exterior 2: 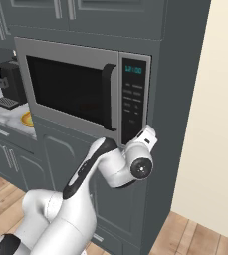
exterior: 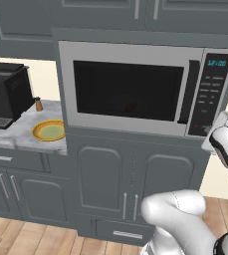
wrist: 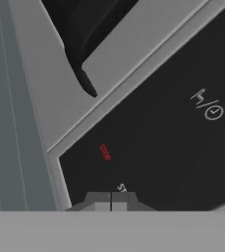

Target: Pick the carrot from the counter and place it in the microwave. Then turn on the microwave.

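The microwave (exterior: 130, 89) (exterior 2: 70, 87) is built into the dark grey cabinet wall, its black glass door closed against the dark bar handle (exterior: 188, 92) (wrist: 84, 54). My gripper (wrist: 111, 201) (exterior: 211, 130) (exterior 2: 139, 133) is shut, tips together, pressed against the bottom of the black keypad (exterior: 212, 94) (exterior 2: 134, 97) (wrist: 173, 138), just below a red STOP label and at a white label starting "ST". The display glows cyan. The carrot is hidden behind the dark glass; a dim reddish patch there I cannot identify. The marble counter (exterior: 16, 134) lies to the left.
On the counter sit a yellow-rimmed, green-centred plate (exterior: 49, 130), a black coffee machine (exterior: 6, 94) (exterior 2: 8, 82) and a small brown bottle (exterior: 38, 104). Cabinet doors and drawers stand below the microwave. A cream wall lies to the right.
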